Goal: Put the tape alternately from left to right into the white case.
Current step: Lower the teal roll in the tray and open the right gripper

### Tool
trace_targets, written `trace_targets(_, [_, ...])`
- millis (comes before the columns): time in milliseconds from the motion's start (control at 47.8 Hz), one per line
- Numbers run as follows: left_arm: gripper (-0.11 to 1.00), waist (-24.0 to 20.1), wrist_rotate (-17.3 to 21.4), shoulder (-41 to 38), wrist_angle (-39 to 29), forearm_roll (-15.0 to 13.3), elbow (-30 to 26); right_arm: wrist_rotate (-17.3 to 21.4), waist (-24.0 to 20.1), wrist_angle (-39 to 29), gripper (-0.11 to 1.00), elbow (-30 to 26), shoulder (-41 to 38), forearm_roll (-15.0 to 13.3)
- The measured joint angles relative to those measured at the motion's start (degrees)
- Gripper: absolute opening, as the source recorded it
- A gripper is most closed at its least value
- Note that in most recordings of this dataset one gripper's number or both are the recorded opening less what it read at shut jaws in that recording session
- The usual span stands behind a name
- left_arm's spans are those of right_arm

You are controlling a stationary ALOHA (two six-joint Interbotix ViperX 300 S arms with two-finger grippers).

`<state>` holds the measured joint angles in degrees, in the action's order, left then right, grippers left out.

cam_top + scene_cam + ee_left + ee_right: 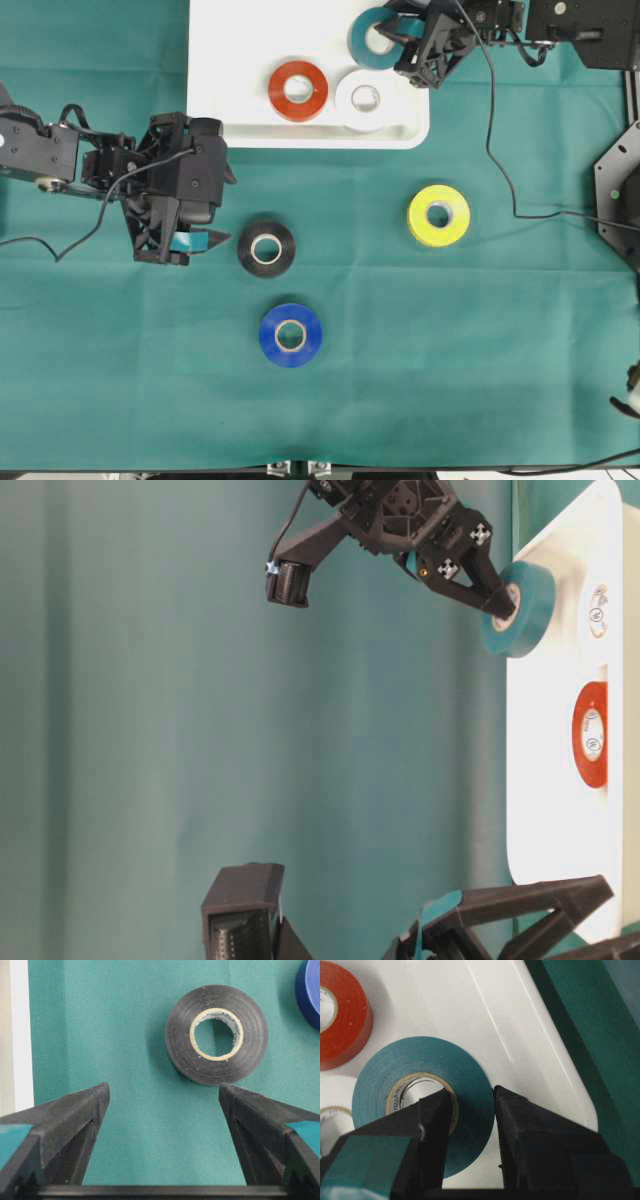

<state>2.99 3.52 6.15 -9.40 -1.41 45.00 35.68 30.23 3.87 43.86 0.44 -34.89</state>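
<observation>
The white case [230, 60] at the top holds a red roll [298, 90] and a white roll [364, 99]. My right gripper [405, 35] is shut on the teal roll [470, 1065], one finger through its core and one outside. It holds the roll tilted above the case's right end [545, 780]. On the cloth, a black roll [266, 249] lies flat, with a blue roll [290, 334] below it and a yellow roll [439, 215] to the right. My left gripper [164, 1091] is open just left of the black roll [216, 1034], with nothing between its fingers.
Green cloth covers the table. A black cable [495, 130] trails from the right arm across the cloth near the yellow roll. A black mount [620, 190] stands at the right edge. The case's rim [20, 1035] lies just above my left gripper.
</observation>
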Motion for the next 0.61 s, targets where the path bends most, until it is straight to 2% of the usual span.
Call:
trace_targets(355, [0.69, -0.1, 0.2, 0.0, 0.1, -0.1, 0.0, -0.4, 0.8, 0.8, 0.26, -2.6, -4.0, 0.0])
trace_targets(606, [0.69, 0.0, 0.2, 0.0, 0.0, -0.1, 0.1, -0.2, 0.9, -2.0, 0.27, -3.2, -5.2, 0.0])
